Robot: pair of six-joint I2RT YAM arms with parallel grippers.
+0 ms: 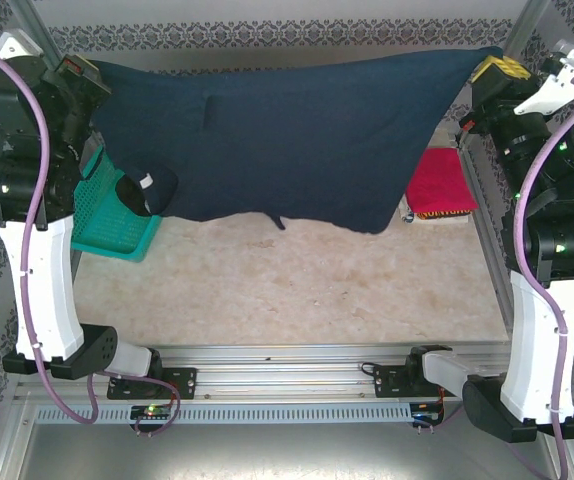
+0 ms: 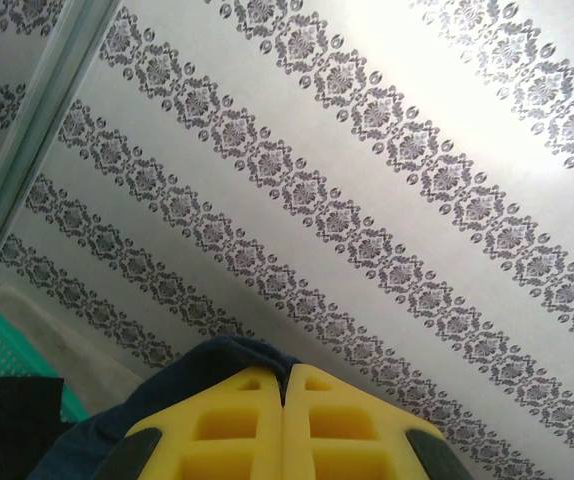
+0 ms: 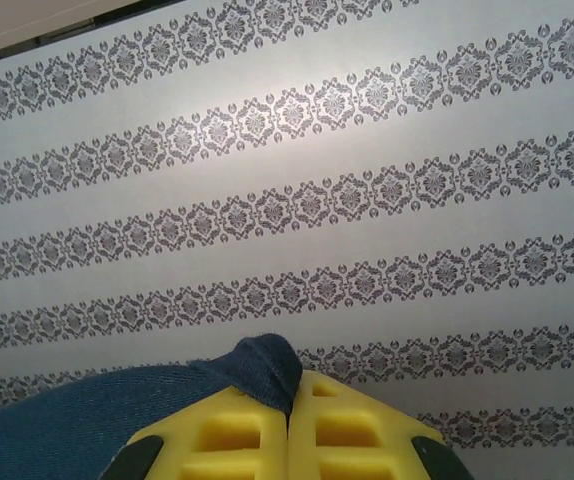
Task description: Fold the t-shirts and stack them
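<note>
Holding navy t-shirt stretched up right of the basket, we've both jaws clamped on its corners. Red t-shirt, far right, looks folded; navy and the basket's black t-shirt pending.

The navy t-shirt is matt knit cloth; teal basket plastic mesh; table mottled, matt.

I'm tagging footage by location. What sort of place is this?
Probably a robot test cell in a lab, not a home: an aluminium frame boxes in the table, a printed patterned backdrop lines the walls, and two bolted-down robot arms hold a navy t-shirt stretched.
</note>
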